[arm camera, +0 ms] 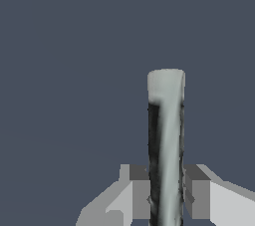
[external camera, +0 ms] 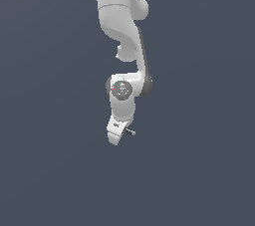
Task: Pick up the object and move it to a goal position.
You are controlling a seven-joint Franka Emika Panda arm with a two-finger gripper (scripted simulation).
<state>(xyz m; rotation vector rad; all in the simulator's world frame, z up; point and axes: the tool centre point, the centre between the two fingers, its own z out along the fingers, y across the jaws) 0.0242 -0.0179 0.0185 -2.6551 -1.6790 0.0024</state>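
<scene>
1 stick (arm camera: 166, 140) in 1 gripper (arm camera: 167, 192)

The stick (external camera: 130, 132) projects from the gripper (external camera: 115, 135) toward the exterior view's right, just below frame centre, beneath the arm (external camera: 122, 31) descending from the top edge (wrist view: stick (arm camera: 166, 145) between both fingers (arm camera: 141, 192)).

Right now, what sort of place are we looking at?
Probably a bare simulated test scene: a flat grey floor, one white robot arm, and its gripper closed on a thin grey stick.
</scene>
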